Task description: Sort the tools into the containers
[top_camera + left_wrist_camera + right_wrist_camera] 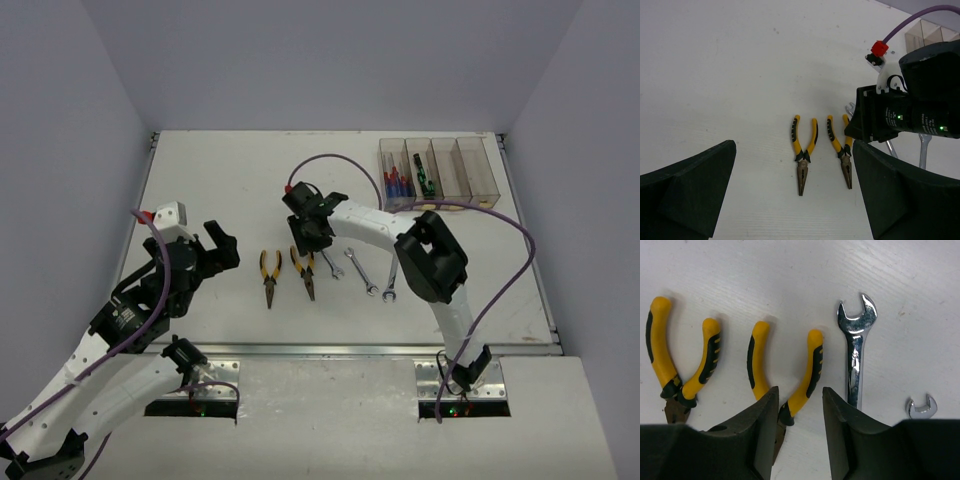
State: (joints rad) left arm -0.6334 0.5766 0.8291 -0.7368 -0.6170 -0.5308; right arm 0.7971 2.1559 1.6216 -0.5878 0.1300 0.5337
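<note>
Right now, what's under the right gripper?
The pliers nearer the wrenches: both yellow handles show, with the pivot between the fingers of the open right gripper. The nose is mostly covered by one finger.

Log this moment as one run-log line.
left gripper: open, empty | right gripper: open, fingers astride right pliers handle | left pliers, three wrenches: on table | screwdrivers: in bins

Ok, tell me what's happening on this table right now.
Two robot arms are sorting tools into a row of bins. The screwdrivers already lie in the two left bins. The right gripper is down over the right-hand pliers, its part-open jaws straddling the tool near the pivot, not closed on it. The left gripper hangs wide open and empty beside the left pliers. Both pliers and three wrenches lie on the table.
</note>
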